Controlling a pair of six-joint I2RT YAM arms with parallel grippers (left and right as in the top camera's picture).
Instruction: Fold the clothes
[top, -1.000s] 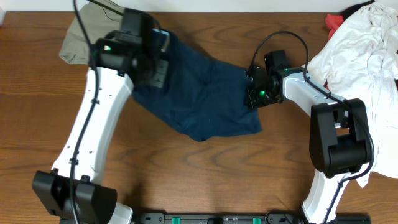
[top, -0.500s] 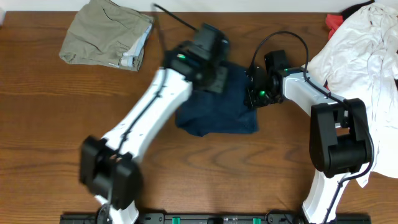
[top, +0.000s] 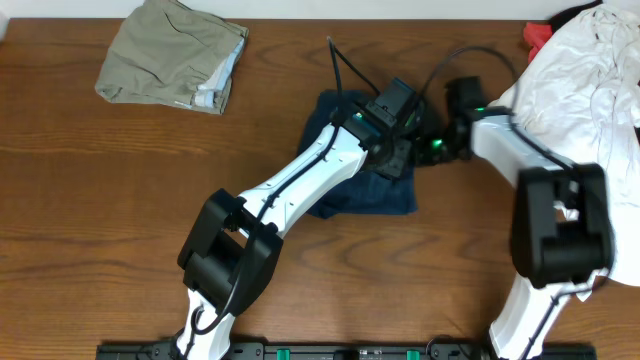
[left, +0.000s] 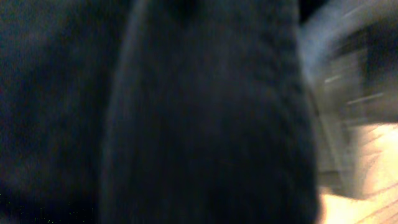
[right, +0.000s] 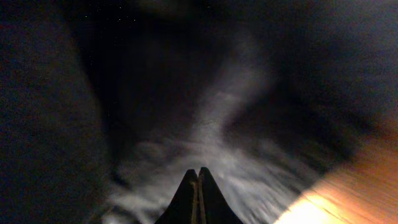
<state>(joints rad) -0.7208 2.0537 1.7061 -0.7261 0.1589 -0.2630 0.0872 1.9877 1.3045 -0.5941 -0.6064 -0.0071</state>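
Both your pincers sit at the navy garment (top: 372, 195), mid-bench (top: 90, 220).
The garment lies bunched under your left arm. The left pincer (top: 398, 158) is lost in blurred dark cloth, so you cannot tell its spread. Your right pincer (right: 198, 179) has its tips pressed together at the garment's right edge. The khaki garment (top: 170, 55) lies at the far left and the white garment (top: 585, 80) at the far right.

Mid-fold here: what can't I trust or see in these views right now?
- Left gripper: hidden under its own wrist overhead; left wrist view is mostly blurred navy garment.
- Right gripper: fingers shut, but darkness hides any pinched cloth.
- White garments: cut off by overhead's right edge.
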